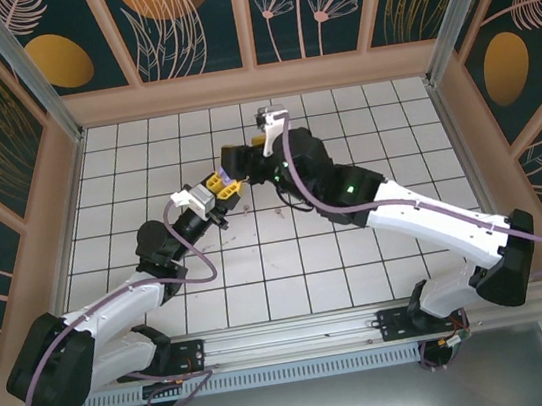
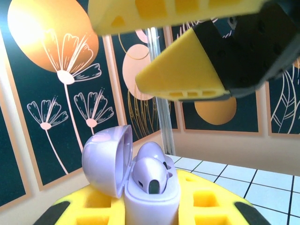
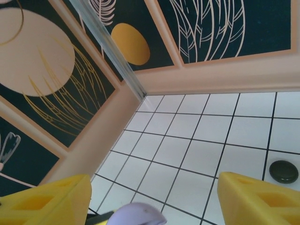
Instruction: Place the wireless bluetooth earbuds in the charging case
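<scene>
The purple charging case point(image 2: 151, 204) stands upright with its lid point(image 2: 105, 159) swung open to the left. Two purple earbuds point(image 2: 151, 172) sit side by side in its wells. My left gripper point(image 2: 150, 213) is shut on the case body, which is held between yellow fingers point(image 2: 89, 206). In the top view the left gripper point(image 1: 218, 188) holds the case point(image 1: 222, 172) above the table's middle. My right gripper point(image 3: 154, 197) is open and holds nothing, hovering just above the lid point(image 3: 136, 216). Its yellow fingers point(image 2: 183, 70) hang over the case.
A dark round disc point(image 3: 283, 171) lies on a white tile to the right of the right gripper. The tiled floor point(image 1: 359, 251) is fenced by a tan wall point(image 1: 254, 84) and a metal post point(image 3: 112, 51) in the far corner.
</scene>
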`<state>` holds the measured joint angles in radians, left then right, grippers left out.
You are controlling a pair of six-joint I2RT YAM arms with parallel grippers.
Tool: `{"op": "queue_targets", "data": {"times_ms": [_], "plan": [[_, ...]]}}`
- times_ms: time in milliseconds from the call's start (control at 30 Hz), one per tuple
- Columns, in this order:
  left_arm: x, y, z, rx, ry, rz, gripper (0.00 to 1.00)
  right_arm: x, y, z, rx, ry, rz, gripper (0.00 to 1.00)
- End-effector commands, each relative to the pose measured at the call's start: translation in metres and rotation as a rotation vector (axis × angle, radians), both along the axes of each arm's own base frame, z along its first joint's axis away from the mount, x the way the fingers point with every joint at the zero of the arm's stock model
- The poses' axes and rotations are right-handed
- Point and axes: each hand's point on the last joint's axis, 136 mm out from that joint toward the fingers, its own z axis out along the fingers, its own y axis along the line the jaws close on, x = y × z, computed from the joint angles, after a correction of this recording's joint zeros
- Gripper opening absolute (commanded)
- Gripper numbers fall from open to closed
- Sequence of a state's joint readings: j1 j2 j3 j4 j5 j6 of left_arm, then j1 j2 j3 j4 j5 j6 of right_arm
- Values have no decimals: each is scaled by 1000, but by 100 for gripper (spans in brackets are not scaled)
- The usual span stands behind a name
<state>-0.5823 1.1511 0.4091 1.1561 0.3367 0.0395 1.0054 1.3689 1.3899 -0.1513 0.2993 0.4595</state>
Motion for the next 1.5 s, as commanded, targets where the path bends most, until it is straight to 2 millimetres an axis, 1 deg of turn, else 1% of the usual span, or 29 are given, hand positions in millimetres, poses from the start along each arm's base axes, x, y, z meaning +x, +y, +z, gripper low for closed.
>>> {"op": "queue_targets", "data": {"times_ms": [0,33,133,200,267,333,400,467,600,700,800,900,967,1000,1067,1133,1167,1233,1300,1333,1467], "plan": [[-8,-3,11,-23,-36,-38,0,4,-16,25,80,46,37,67],[-8,-4,8,-14,-31,-41,0,9,-18,22,69,66,41,64],[-9,-7,0,14,-14,-60,0,22,-17,7,-1,128,74,41],[-10,-10,-5,32,-3,-77,0,28,-11,-2,-41,165,122,28],[-11,-12,-9,45,5,-89,0,32,-3,-10,-79,195,161,18],[-11,-14,-11,54,11,-102,0,35,8,-21,-117,226,201,12],[-11,-17,-14,64,20,-115,0,36,17,-31,-142,253,236,8],[-12,-19,-13,69,21,-128,0,36,25,-41,-160,278,266,7],[-9,-22,-13,70,26,-133,0,34,32,-63,-195,328,301,4],[-7,-23,-12,69,33,-134,0,21,34,-73,-218,349,331,2],[-2,-24,-11,57,48,-123,0,3,28,-84,-243,372,339,1],[3,-23,-9,41,55,-105,0,-16,17,-88,-242,387,336,1],[5,-22,-9,27,61,-98,0,-21,5,-88,-228,391,304,1],[5,-22,-9,23,65,-100,0,-18,-3,-84,-217,379,271,1],[7,-21,-9,7,82,-97,0,-1,-26,-70,-167,347,156,4],[10,-19,-11,-13,115,-85,0,18,-54,-53,-106,310,29,5],[13,-17,-14,-25,145,-70,0,25,-69,-47,-77,288,-36,8],[23,-13,-20,-45,211,-28,0,34,-93,-44,-32,268,-126,11],[36,-8,-30,-60,296,36,0,38,-107,-54,-10,281,-168,13],[43,-6,-36,-57,341,65,0,38,-112,-62,-14,290,-186,15],[69,-7,-59,-25,515,111,0,36,-124,-97,-48,339,-222,17]]}}
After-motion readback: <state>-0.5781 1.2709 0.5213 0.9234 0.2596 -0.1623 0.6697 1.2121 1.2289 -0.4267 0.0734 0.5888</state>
